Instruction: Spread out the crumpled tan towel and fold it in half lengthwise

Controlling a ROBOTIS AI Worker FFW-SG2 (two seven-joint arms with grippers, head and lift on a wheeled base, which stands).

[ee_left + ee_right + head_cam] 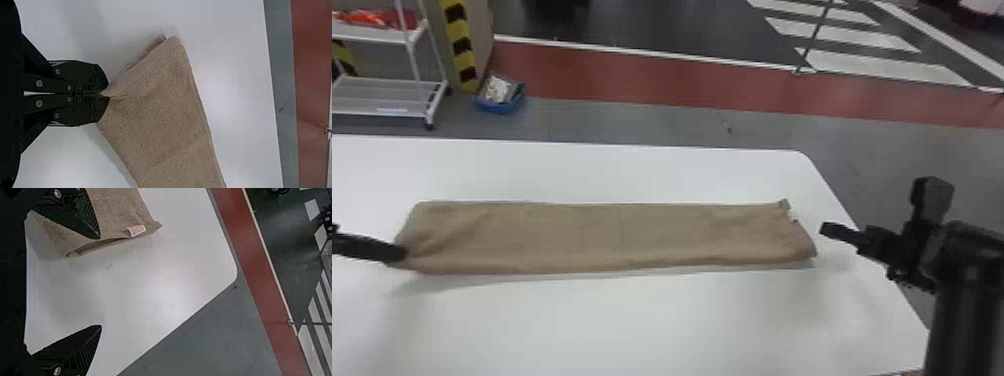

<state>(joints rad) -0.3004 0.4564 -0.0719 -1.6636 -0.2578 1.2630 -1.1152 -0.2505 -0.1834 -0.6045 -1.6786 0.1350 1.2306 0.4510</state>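
Observation:
The tan towel [612,237] lies as a long folded strip across the table, its near left corner pinched by my left gripper [402,254]. In the left wrist view, that gripper [105,94] is shut on the corner of the towel [164,113], with creases running from its fingertips. Off the towel's right end stands my right gripper [824,230], apart from the cloth. The right wrist view has the right gripper [100,282] with fingers wide open and nothing between them; the towel's end [117,211] with a small white tag [136,230] lies beside one finger.
The white table [642,320] extends around the towel, its right edge slanting beneath the right arm. Beyond the far edge, on the floor, are a blue bin [499,97] and a white wheeled rack [387,97] at the left.

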